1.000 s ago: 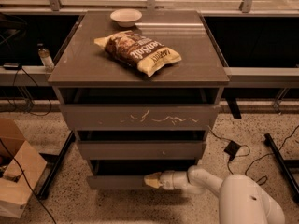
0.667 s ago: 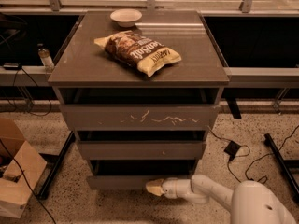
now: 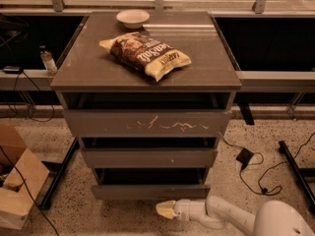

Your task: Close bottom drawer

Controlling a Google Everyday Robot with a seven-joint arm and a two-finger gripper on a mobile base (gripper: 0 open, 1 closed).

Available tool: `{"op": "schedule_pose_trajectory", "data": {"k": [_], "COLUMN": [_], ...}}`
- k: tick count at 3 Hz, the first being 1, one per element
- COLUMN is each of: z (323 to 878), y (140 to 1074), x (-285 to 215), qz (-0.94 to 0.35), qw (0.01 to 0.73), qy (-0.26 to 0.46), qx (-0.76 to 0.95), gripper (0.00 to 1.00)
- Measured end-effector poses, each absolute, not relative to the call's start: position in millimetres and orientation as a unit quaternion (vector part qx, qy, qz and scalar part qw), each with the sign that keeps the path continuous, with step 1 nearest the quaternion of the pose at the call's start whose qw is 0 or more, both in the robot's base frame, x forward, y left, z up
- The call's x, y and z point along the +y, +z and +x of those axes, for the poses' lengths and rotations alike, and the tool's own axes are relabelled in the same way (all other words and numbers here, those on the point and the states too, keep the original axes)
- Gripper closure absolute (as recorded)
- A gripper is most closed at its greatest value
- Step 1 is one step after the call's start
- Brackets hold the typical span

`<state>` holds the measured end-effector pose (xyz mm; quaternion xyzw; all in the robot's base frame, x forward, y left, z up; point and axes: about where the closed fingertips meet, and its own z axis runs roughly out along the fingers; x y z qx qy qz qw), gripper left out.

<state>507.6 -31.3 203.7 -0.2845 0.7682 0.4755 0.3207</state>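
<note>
The bottom drawer (image 3: 150, 191) sits lowest in the cabinet (image 3: 74, 75), just above the speckled floor (image 3: 123, 218). Its plain front stands a little forward of the frame, and a dark strip of its interior shows above the top edge. How deep that interior runs is lost in shadow.

The gripper (image 3: 165, 210) lies low in front of that drawer, a little right of its middle and just under the lower edge of the front. We cannot tell whether it touches the front, but it is closed; it shows only as one pale tip pointing left. The white arm (image 3: 224, 214) runs from it to the right, and its bulky rear part is cut off by the lower frame edge.

Above come the middle drawer (image 3: 149, 158) with a white speck and the top drawer (image 3: 147, 123) with pale scratches, both also showing dark gaps. On the cabinet top lie a chip bag (image 3: 146, 54) and, near the rear edge, a bowl (image 3: 132, 18).

Bare floor lies left of the gripper. Further left stands a cardboard box (image 3: 19, 181), partly cut off, crossed by a cable. To the right a power adapter (image 3: 244, 157) and its cords lie on the floor, near the arm.
</note>
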Motion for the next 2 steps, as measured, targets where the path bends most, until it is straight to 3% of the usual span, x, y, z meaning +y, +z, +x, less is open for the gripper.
{"op": "schedule_pose_trajectory", "data": {"k": [2], "z": [539], "y": [208], "x": [-13], "qz": [-0.311], "qw": [0.362], "qy": [0.484], "qx": [0.733], "gripper": [1.0]}}
